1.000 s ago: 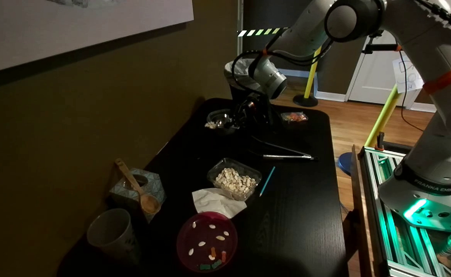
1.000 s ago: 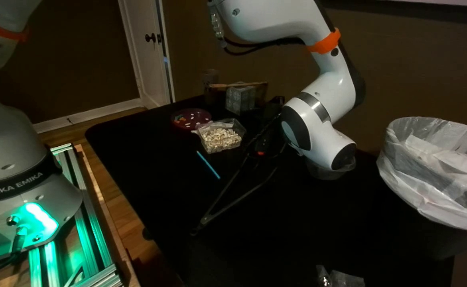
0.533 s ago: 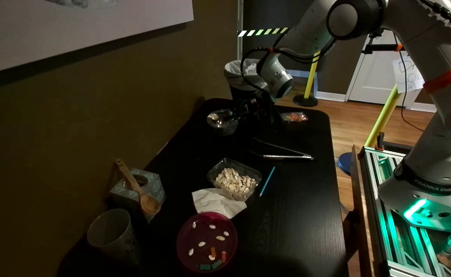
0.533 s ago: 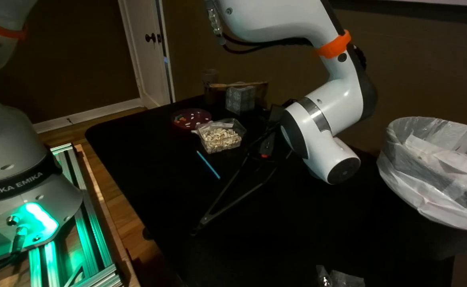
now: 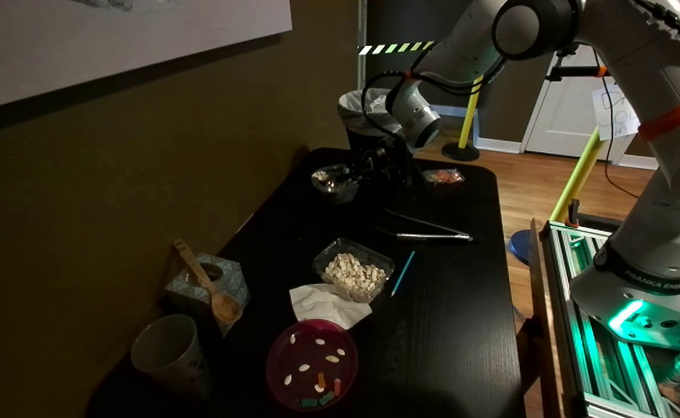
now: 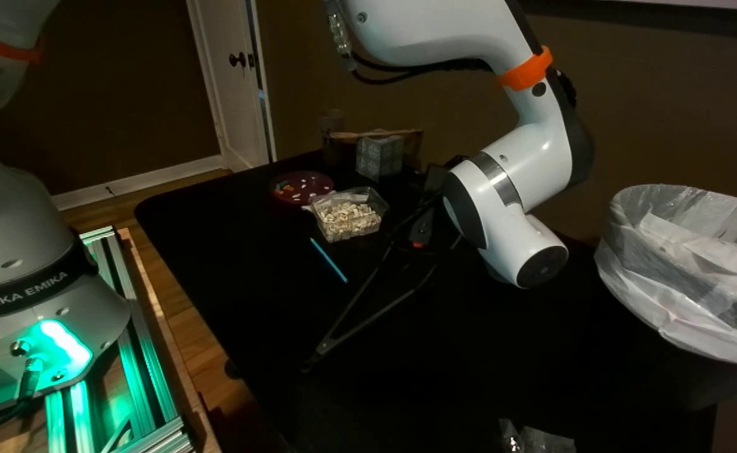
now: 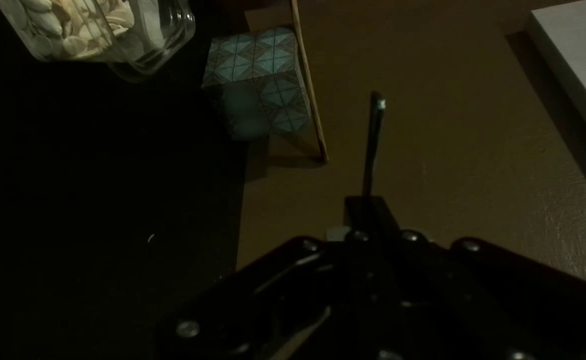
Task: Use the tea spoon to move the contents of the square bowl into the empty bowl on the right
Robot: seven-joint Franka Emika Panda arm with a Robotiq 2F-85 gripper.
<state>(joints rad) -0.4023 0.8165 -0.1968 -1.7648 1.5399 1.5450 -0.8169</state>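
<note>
Hand (image 7: 366, 201): clamped on tsp. (image 7: 372, 145). Round bowl (image 5: 337, 193): just by hand. Sq. bowl (image 5: 352, 248) w/ contents (image 5: 353, 273): farther fr. hand. Step: prob. tipping-out. Next: level tsp., rescoop.

Dim throughout, near black across the tabletop (image 6: 469, 358). Glowing green at the base (image 5: 641, 302). Shadowed below the canvas (image 5: 113, 43). Blurred at the pincer (image 7: 368, 206) in the wrist view.

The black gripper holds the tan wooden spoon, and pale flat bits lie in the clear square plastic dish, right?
No: the wooden spoon lies across the blue-grey patterned box in both exterior views; in the wrist view, the gripper holds a thin dark utensil. The dish does hold pale bits.
</note>
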